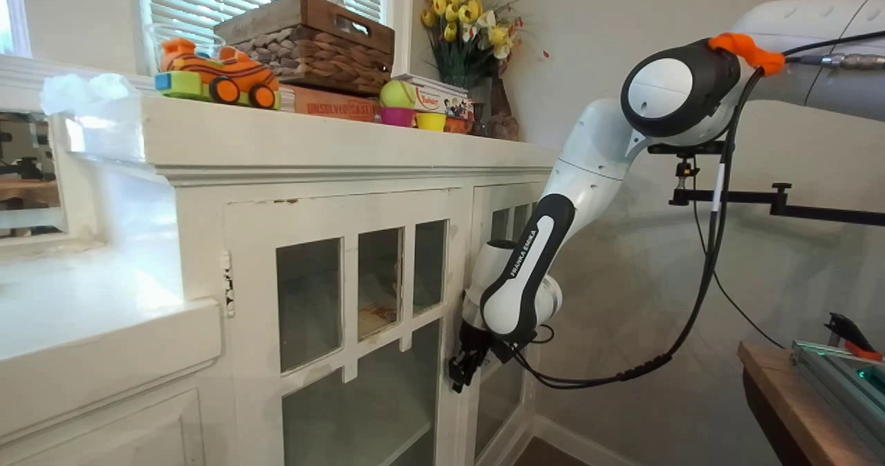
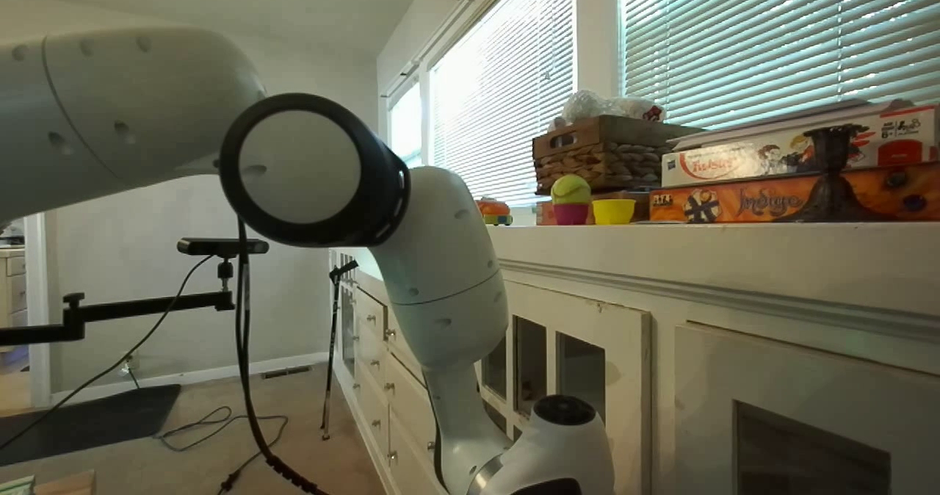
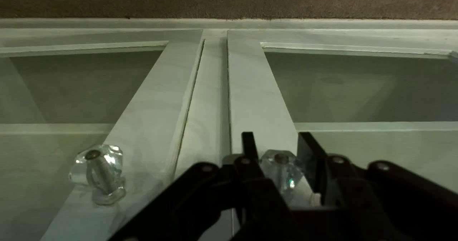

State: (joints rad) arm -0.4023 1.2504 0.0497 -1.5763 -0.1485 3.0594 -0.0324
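In the wrist view my gripper (image 3: 275, 144) comes in from the bottom, its dark fingers on either side of a clear faceted glass knob (image 3: 281, 171). The gap between the pads is about as wide as the knob, and they look shut on it. This knob sits on the white stile (image 3: 256, 98) of a glazed cabinet door. A second glass knob (image 3: 103, 175) is on the neighbouring door (image 3: 150, 119), to the left. An exterior view has the gripper (image 1: 462, 373) low against the cabinet front, where the two doors (image 1: 252, 355) meet; there the knob is hidden.
On the cabinet top (image 1: 332, 124) stand a toy car (image 1: 218, 75), a woven basket (image 1: 332, 48), boxes, small cups and a flower vase (image 1: 460, 61). A wooden table corner (image 1: 788, 383) juts in at right. A cable (image 1: 712, 265) hangs from the arm.
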